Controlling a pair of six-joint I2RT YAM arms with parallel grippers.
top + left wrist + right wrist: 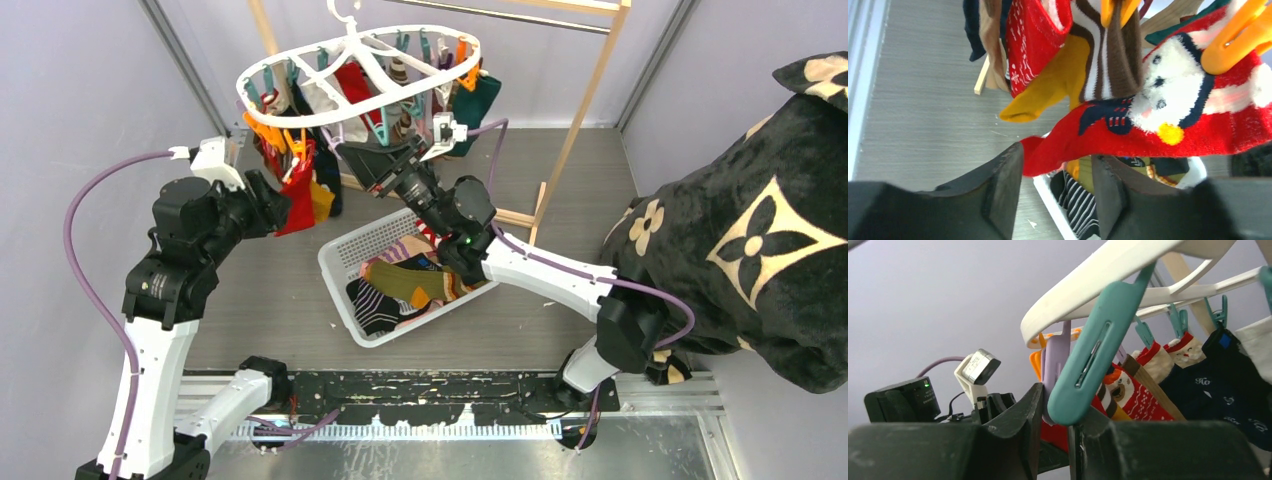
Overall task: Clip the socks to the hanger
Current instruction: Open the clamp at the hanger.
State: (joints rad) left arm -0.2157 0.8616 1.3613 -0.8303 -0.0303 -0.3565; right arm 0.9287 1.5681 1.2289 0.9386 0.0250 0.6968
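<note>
- Top: the hanger (355, 60) is hanging at 12 o'clock, above the basket (338, 295).
- Left wrist: the left gripper (1055, 195) is gaping, its fingers (1003, 195) released, around the red sock (1148, 140) toe.
- Right wrist: the right gripper (1063, 440) is apparently squeezing the lavender peg (1100, 342); next you're probably feeding fabric in.

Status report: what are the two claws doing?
Left claw open around red Christmas sock. Right claw pinching lavender peg on hanger. Hung socks crowd close.
</note>
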